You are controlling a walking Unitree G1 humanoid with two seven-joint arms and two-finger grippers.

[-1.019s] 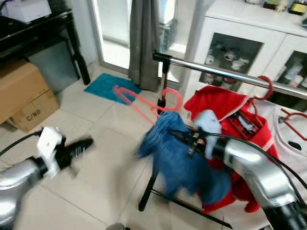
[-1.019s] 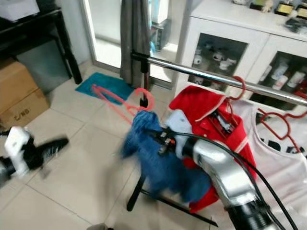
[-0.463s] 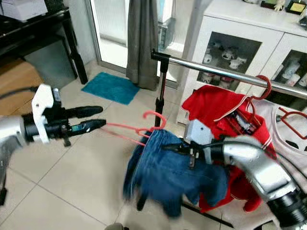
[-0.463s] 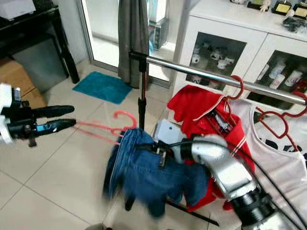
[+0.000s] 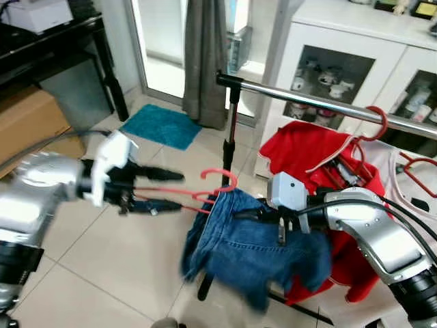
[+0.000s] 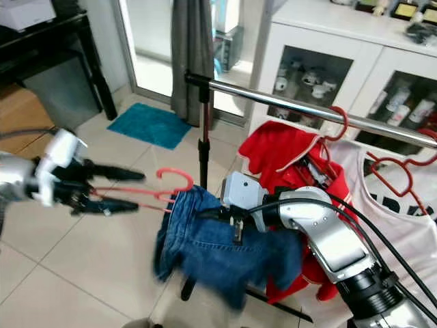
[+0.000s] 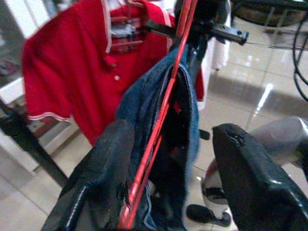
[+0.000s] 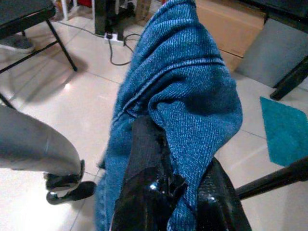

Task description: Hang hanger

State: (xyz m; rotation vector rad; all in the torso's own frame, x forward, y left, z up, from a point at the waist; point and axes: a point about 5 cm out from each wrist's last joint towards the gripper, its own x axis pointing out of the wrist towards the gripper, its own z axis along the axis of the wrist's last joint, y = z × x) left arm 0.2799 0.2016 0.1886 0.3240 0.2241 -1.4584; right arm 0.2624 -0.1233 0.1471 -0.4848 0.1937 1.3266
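Now the thin red plastic hanger (image 5: 194,192) hangs in mid-air below the chrome clothes rail (image 5: 328,106), blue denim jeans (image 5: 252,249) draped over it. At its 9 o'clock the left gripper (image 5: 167,190) has spread fingers either side of the hanger's arm. At 3 o'clock the right gripper (image 6: 208,214) pinches the jeans, beside a red polo shirt (image 5: 307,154) on the rail
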